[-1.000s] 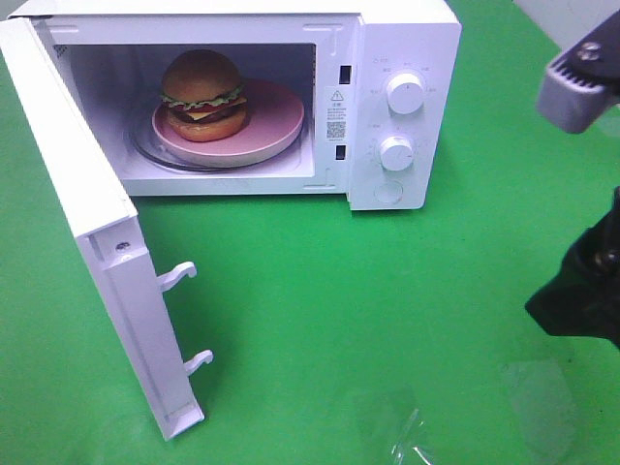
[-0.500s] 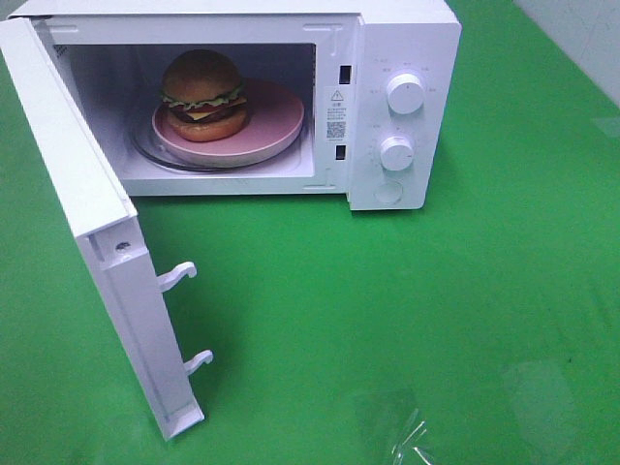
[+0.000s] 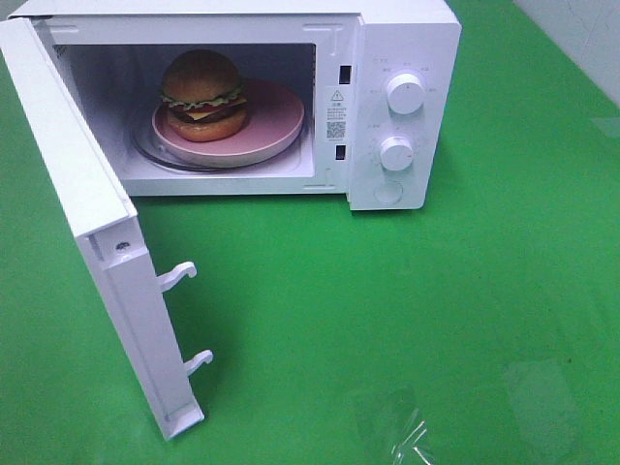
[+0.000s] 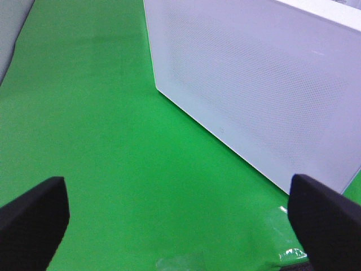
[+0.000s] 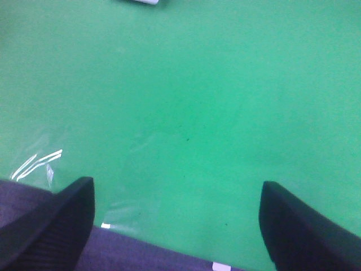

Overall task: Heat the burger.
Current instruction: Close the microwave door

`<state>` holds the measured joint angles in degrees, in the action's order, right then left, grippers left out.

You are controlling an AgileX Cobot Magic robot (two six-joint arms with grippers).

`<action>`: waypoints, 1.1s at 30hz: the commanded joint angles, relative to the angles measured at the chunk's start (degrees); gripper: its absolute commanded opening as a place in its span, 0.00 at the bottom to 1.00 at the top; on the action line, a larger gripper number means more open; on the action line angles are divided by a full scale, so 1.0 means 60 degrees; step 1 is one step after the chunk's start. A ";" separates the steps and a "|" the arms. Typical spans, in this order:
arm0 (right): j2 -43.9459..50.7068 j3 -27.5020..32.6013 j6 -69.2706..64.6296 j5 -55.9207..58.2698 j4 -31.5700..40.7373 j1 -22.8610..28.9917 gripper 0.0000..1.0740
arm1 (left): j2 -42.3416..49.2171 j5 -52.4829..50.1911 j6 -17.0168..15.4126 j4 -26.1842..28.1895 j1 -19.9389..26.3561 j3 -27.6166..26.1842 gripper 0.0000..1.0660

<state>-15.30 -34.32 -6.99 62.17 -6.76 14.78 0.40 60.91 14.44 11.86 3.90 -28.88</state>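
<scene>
Standing on green surface (image 3: 465,291): microwave (image 3: 426,39) | door (image 3: 87,213) open | burger (image 3: 201,92) inside

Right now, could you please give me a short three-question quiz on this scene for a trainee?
1. True or false: the microwave door stands open.
2. The burger sits on: A) the plate, B) the door, C) the microwave's top?
3. Fill in: the left fingers and right fingers are ____, holding nothing.
Key: 1 true; 2 A; 3 open.
</scene>
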 commanded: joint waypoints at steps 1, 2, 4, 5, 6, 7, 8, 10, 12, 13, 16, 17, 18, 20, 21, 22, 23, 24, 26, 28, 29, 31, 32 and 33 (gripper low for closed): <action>0.0668 0.0172 -0.0115 -0.0353 0.0105 -0.0602 0.71 | 0.0172 -0.0124 -0.0010 0.0048 -0.0048 0.0000 0.92; 0.0668 0.0172 -0.0115 -0.0353 0.0105 -0.0602 0.71 | 0.0172 -0.0124 -0.0010 0.0048 -0.0048 0.0000 0.92; 0.1003 0.0248 -0.0105 -0.0363 0.0191 -0.0926 0.71 | 0.0172 -0.0124 -0.0010 0.0048 -0.0048 0.0000 0.92; 0.1270 0.0392 -0.0172 -0.0363 0.0382 -0.1155 0.71 | 0.0172 -0.0124 -0.0010 0.0048 -0.0048 0.0000 0.92; 0.1471 0.0573 -0.0191 -0.0372 0.0563 -0.1327 0.71 | 0.0172 -0.0124 -0.0010 0.0048 -0.0048 0.0000 0.92; 0.1471 0.0573 -0.0191 -0.0372 0.0563 -0.1327 0.71 | 0.0172 -0.0124 -0.0010 0.0048 -0.0048 0.0000 0.92; 0.1537 0.0678 -0.0191 -0.0430 0.0592 -0.1394 0.71 | 0.0172 -0.0124 -0.0010 0.0048 -0.0048 0.0000 0.92; 0.1728 0.0821 -0.0181 -0.0697 0.0688 -0.1509 0.71 | 0.0172 -0.0124 -0.0010 0.0048 -0.0048 0.0000 0.92; 0.1872 0.0859 -0.0105 -0.0831 0.0697 -0.1604 0.71 | 0.0172 -0.0124 -0.0010 0.0048 -0.0048 0.0000 0.92; 0.1996 0.0859 -0.0076 -0.0821 0.0688 -0.1700 0.71 | 0.0172 -0.0124 -0.0010 0.0048 -0.0048 0.0000 0.92; 0.2168 0.0859 -0.0067 -0.0821 0.0688 -0.1786 0.71 | 0.0172 -0.0124 -0.0010 0.0048 -0.0048 0.0000 0.92; 0.2311 0.0859 -0.0048 -0.0821 0.0688 -0.1833 0.71 | 0.0172 -0.0124 -0.0010 0.0048 -0.0048 0.0000 0.92; 0.2311 0.0859 -0.0048 -0.0821 0.0688 -0.1833 0.71 | 0.0172 -0.0124 -0.0010 0.0048 -0.0048 0.0000 0.92; 0.2617 0.0859 0.0010 -0.0821 0.0688 -0.1948 0.71 | 0.0172 -0.0124 -0.0010 0.0048 -0.0048 0.0000 0.92; 0.2855 0.0888 0.0115 -0.0821 0.0707 -0.2063 0.71 | 0.0172 -0.0124 -0.0010 0.0048 -0.0048 0.0000 0.92; 0.2836 0.0888 0.0201 -0.0821 0.0773 -0.2110 0.71 | 0.0181 -0.0124 0.0019 0.0057 -0.0048 0.0000 0.92; 0.2836 0.0888 0.0201 -0.0821 0.0773 -0.2110 0.71 | 0.0181 -0.0124 0.0019 0.0057 -0.0048 0.0000 0.92; 0.2836 0.0888 0.0201 -0.0821 0.0773 -0.2110 0.71 | 0.0172 -0.0124 0.0000 0.0067 -0.0048 0.0000 0.92; 0.2836 0.0888 0.0201 -0.0821 0.0773 -0.2110 0.71 | 0.0172 -0.0124 0.0000 0.0067 -0.0048 0.0000 0.92; 0.2836 0.0888 0.0201 -0.0821 0.0773 -0.2110 0.71 | 0.0172 -0.0124 0.0000 0.0067 -0.0048 0.0000 0.92; 0.2836 0.0888 0.0201 -0.0821 0.0773 -0.2110 0.71 | 0.0172 -0.0124 0.0000 0.0067 -0.0048 0.0000 0.92; 0.2836 0.0888 0.0201 -0.0821 0.0773 -0.2110 0.71 | 0.0172 -0.0124 0.0000 0.0067 -0.0048 0.0000 0.92; 0.2836 0.0888 0.0201 -0.0821 0.0773 -0.2110 0.71 | 0.0172 -0.0124 0.0000 0.0067 -0.0048 0.0000 0.92; 0.2836 0.0888 0.0201 -0.0821 0.0773 -0.2110 0.71 | 0.0172 -0.0124 0.0000 0.0067 -0.0048 0.0000 0.92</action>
<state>0.34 -29.28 -6.42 57.87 -2.29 2.52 0.40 60.91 14.44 11.86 3.90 -28.88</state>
